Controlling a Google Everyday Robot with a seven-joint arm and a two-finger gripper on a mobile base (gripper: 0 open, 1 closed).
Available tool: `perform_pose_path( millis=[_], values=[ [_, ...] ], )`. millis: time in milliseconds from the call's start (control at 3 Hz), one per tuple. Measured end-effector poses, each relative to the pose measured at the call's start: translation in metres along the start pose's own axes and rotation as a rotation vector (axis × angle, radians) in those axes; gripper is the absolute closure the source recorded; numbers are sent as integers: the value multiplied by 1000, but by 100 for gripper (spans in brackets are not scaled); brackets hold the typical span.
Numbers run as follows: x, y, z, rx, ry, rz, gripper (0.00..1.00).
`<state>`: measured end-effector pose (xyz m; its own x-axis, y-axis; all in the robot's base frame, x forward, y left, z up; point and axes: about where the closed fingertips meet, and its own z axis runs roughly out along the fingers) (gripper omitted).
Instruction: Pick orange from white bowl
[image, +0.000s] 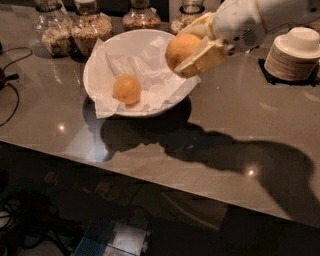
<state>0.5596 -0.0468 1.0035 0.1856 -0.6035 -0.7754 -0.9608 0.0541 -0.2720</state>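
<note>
Aloft, round orange (181, 49) in jaws, apparently over white bowl (131, 36)

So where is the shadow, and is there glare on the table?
Camera view: the gripper, holding an orange over the right rim of the bowl, throws a broad dark shadow across the table in front; two small glare spots shine on the table.

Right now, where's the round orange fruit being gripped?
Camera view, upper centre: round orange fruit clamped in the gripper, above the wide white bowl's right rim.
</note>
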Motion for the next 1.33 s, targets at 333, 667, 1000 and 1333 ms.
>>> perform_pose_path(
  millis=[333, 667, 1000, 1333],
  values=[
    [-23, 40, -45, 68, 11, -24, 100],
    [-36, 87, -70, 84, 69, -57, 100],
    [-44, 123, -72, 42, 90, -115, 100],
    [-52, 138, -59, -41, 33, -227, 100]
  ],
)
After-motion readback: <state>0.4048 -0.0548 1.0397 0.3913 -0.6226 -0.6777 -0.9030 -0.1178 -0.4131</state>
